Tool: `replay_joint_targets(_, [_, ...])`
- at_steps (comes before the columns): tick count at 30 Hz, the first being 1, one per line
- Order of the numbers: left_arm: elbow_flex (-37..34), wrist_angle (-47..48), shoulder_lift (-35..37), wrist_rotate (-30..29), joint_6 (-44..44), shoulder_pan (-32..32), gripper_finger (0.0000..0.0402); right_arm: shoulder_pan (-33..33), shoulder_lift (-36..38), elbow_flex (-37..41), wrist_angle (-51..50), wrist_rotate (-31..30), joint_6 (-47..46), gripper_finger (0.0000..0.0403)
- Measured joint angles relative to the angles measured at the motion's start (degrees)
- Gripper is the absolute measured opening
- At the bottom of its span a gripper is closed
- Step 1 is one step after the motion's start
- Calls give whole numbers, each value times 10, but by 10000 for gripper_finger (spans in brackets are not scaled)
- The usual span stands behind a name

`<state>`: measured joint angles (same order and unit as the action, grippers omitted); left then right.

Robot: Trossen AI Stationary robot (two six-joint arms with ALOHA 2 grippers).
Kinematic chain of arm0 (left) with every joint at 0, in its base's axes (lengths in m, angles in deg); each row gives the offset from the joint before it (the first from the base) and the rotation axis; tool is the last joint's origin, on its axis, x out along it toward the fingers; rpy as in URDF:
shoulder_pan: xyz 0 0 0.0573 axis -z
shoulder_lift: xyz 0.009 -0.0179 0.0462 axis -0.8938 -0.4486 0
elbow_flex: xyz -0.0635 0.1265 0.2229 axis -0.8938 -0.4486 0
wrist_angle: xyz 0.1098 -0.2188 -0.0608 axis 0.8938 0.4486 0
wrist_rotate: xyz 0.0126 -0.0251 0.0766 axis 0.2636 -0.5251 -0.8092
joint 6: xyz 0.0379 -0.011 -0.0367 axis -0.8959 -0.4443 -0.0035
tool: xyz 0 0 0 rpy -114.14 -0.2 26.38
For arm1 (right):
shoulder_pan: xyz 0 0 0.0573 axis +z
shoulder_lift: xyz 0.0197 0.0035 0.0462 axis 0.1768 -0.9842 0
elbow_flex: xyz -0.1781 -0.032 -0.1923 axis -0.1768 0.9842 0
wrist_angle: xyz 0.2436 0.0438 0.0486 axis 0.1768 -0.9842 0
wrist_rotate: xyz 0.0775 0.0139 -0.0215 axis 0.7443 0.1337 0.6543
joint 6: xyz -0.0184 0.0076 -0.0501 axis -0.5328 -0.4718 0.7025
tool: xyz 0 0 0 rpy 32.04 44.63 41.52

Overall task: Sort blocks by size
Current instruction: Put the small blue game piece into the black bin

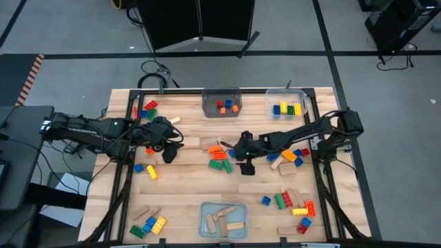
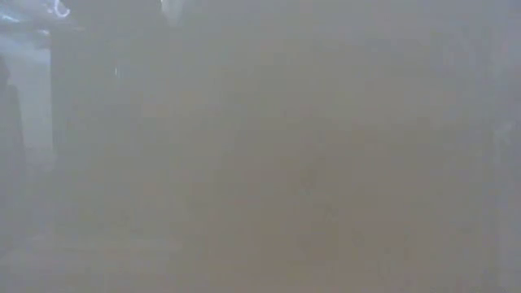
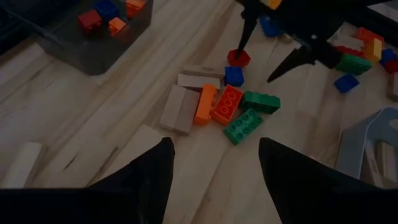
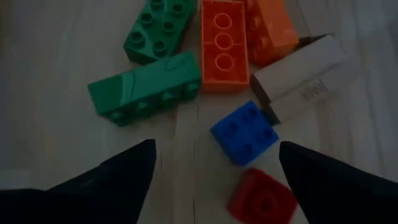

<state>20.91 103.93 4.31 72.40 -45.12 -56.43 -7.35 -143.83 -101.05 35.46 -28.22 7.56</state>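
Observation:
A heap of blocks (image 1: 219, 157) lies mid-table: an orange brick (image 4: 224, 46), two green bricks (image 4: 146, 93), a small blue brick (image 4: 244, 134), a small red brick (image 4: 261, 196) and tan wooden blocks (image 3: 180, 109). My right gripper (image 4: 216, 149) hangs open just over the heap's right side, tilted down. The blue and red bricks lie between its fingers, the red one close beside one finger (image 3: 244, 37). My left gripper (image 3: 214, 180) is open and holds nothing; it hovers left of the heap (image 1: 167, 153). The low view shows only a blur.
A grey bin (image 1: 222, 103) with small bricks and a clear bin (image 1: 286, 105) with yellow and blue bricks stand at the far edge. A bin (image 1: 222, 219) of wooden blocks stands at the near edge. More blocks lie scattered far left (image 1: 147, 109), near left (image 1: 148, 224) and right (image 1: 293, 200).

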Motion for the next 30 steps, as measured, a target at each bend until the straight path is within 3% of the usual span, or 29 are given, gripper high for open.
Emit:
replay_joint_targets(10, [0,0,0,0,-3,0,241,-34,-65,0,51,5,5,353])
replay_joint_targets(17, [0,0,0,0,-45,0,241,-41,-67,-1,61,23,73,334])
replay_joint_targets(30, [0,0,0,0,-61,-1,241,-41,-69,-1,56,54,103,239])
